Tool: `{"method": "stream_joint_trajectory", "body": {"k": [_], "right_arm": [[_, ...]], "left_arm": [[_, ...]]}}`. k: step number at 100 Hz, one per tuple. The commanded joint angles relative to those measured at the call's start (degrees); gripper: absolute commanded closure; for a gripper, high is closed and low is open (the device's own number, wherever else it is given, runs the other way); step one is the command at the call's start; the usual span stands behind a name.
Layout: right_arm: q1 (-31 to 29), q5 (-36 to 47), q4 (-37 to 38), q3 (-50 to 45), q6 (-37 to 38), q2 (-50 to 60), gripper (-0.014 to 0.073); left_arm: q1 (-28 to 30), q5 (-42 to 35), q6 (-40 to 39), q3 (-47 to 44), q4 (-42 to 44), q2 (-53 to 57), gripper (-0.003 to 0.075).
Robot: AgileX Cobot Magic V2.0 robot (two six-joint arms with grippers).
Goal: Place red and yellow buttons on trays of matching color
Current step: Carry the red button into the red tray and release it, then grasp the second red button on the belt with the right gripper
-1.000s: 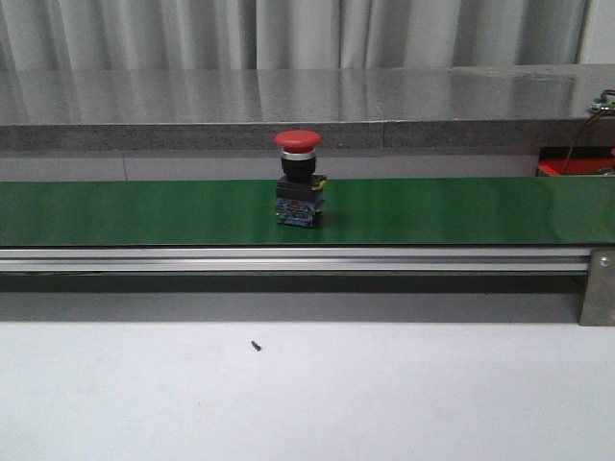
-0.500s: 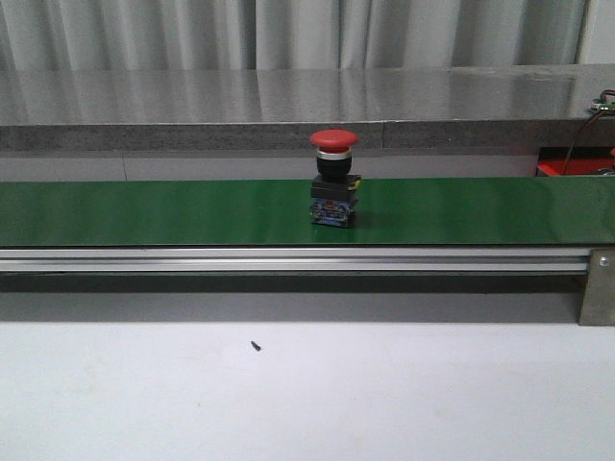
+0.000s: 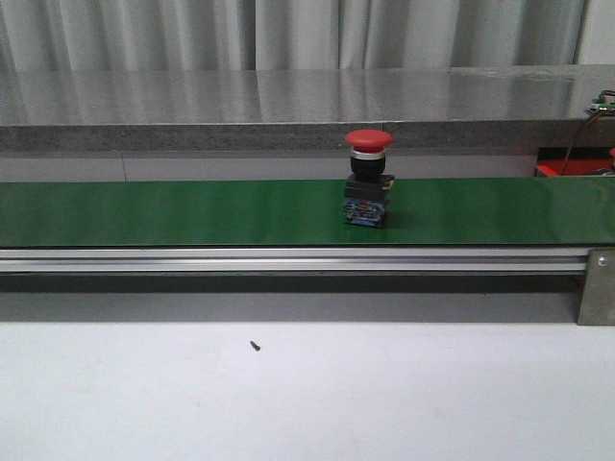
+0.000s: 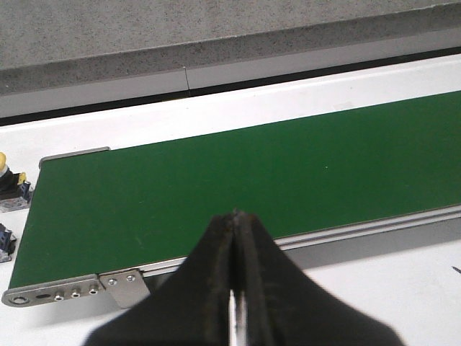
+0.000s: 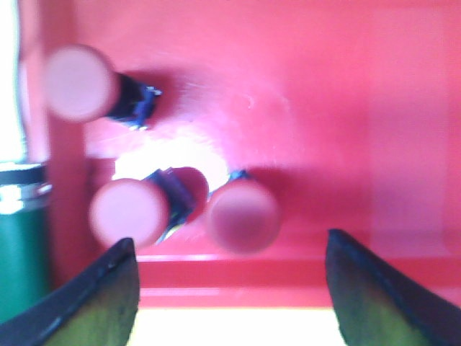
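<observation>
A red button (image 3: 369, 177) with a black and blue base stands upright on the green conveyor belt (image 3: 144, 211), right of its middle. My left gripper (image 4: 235, 218) is shut and empty over the belt's near rail; a yellow button (image 4: 9, 182) shows just off the belt's end. My right gripper (image 5: 230, 259) is open above the red tray (image 5: 346, 108), which holds three red buttons (image 5: 241, 215), and nothing is between its fingers. A corner of the red tray (image 3: 575, 167) shows at the far right of the front view. The yellow tray is out of view.
The belt (image 4: 238, 180) ends at a metal bracket (image 4: 115, 281) in the left wrist view. A grey ledge (image 3: 288, 106) runs behind the conveyor. A small dark screw (image 3: 256, 346) lies on the white table in front.
The red button has ridden the belt to the right, from about the middle to right of middle. Nothing else has changed in the front view.
</observation>
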State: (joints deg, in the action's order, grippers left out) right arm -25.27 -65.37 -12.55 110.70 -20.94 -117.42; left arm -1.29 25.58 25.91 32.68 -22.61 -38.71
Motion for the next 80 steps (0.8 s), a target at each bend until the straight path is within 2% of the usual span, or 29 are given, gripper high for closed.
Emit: {"method": "stream_joint_trajectory", "body": {"k": [1, 21, 40, 80], "right_arm": [[1.04, -2.43, -1.15, 1.84, -0.56, 6.71, 0.0052], [6.18, -8.68, -1.09, 1.64, -2.18, 12.94, 0.0052], [11.87, -10.97, -0.74, -0.05, -3.05, 18.17, 0.0053], [23.43, -6.26, -0.13, -19.7, -3.48, 28.11, 0.0053]], "left_arm": [[-0.36, -4.02, 0.04, 1.62, -1.2, 0.18, 0.074], [-0.36, -4.02, 0.04, 1.62, -1.2, 0.18, 0.074], [-0.36, -4.02, 0.04, 1.62, -1.2, 0.18, 0.074], [-0.36, -4.02, 0.04, 1.62, -1.2, 0.18, 0.074]]}}
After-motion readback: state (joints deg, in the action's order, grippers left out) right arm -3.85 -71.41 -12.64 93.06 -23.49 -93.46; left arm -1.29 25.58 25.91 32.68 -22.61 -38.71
